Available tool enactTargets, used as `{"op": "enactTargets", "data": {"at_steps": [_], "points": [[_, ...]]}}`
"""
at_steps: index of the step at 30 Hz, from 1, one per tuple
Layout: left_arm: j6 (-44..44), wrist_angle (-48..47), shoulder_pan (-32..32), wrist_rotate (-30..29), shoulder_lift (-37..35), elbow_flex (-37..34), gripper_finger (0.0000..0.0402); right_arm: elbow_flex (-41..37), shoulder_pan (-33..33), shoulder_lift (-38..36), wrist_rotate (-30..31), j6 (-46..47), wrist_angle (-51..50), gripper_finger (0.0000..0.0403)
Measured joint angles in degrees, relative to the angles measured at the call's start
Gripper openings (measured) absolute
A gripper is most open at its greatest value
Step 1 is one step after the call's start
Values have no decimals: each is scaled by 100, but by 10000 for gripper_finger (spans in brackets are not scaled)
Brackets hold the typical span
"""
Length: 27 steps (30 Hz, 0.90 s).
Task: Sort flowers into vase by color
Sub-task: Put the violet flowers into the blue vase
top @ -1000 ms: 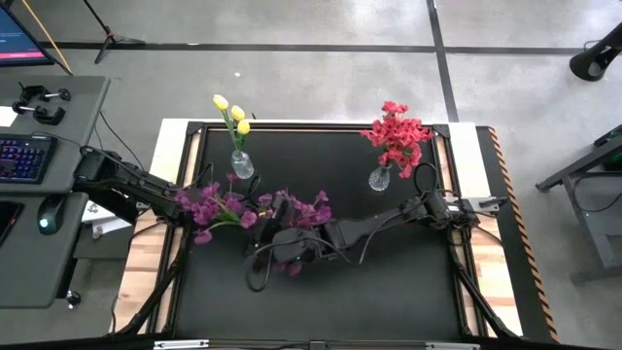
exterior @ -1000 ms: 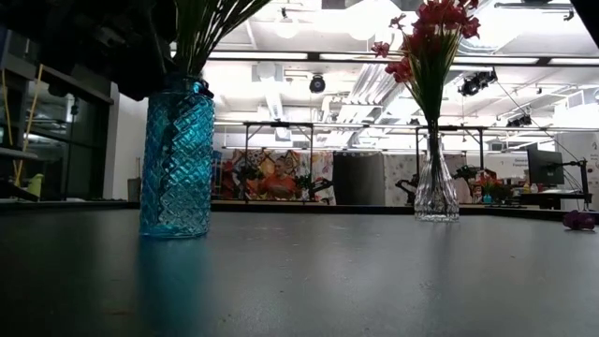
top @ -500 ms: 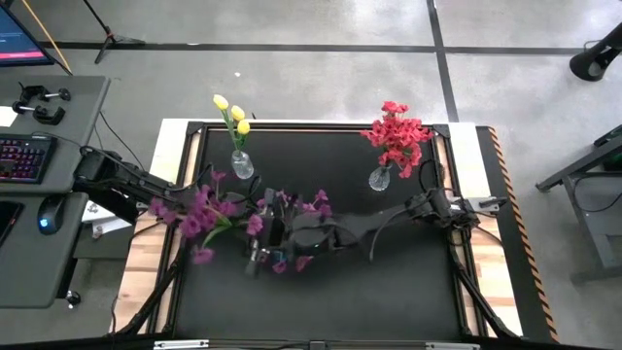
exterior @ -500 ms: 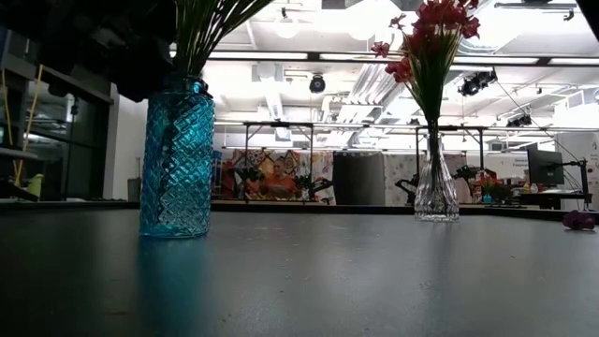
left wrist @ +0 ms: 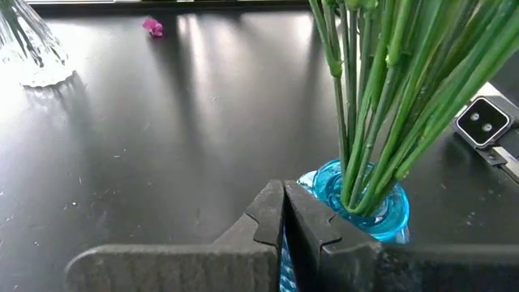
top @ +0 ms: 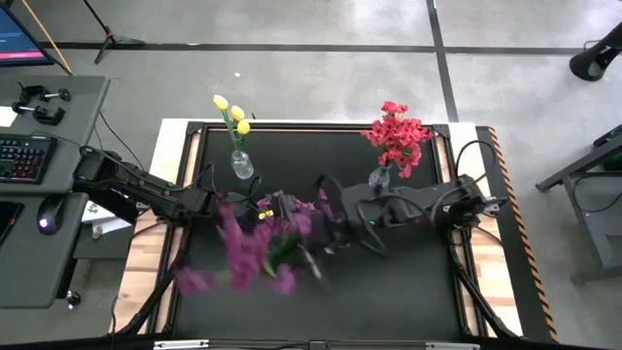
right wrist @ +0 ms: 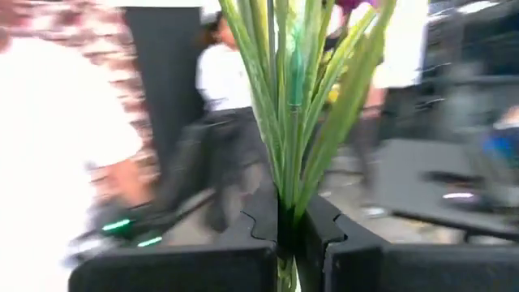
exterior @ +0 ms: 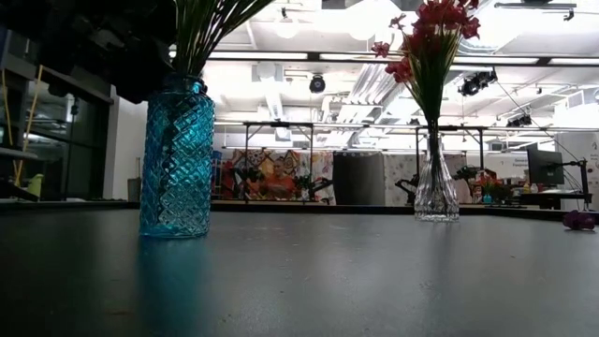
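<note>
Right claw (right wrist: 285,231) is clamped on a bunch of green stems, the purple flowers (top: 255,243) it carries showing blurred over the middle of the table (top: 389,282), toward the left side. Left claw (left wrist: 283,221) is fully closed with nothing between its fingers, standing just beside the blue vase (left wrist: 361,203), which holds more green stems. The yellow flowers (top: 231,112) sit in a clear vase near the far-left corner; the red flowers (top: 396,131) fill a clear vase (exterior: 436,192) near the far-right corner.

Risks, as judged: the swinging bunch could catch the stems already in the blue vase and tip it. Loose blooms may shed; one purple bloom (exterior: 577,219) already lies on the table.
</note>
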Motion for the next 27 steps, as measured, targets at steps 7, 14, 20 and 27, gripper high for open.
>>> {"op": "enactTargets", "data": {"at_steps": [7,14,20,27], "points": [[-23,14,34,-18,0,0,0,-4,500,-50,-739,765,-850,0],[-562,33,183,-34,0,0,0,-405,1129,-33,-750,1533,-2753,0],[-715,106,234,-29,0,0,0,-1272,1607,-309,-679,2280,-2978,0],[-763,260,260,-31,0,2,0,-3925,2190,-1696,331,3987,-1477,0]]}}
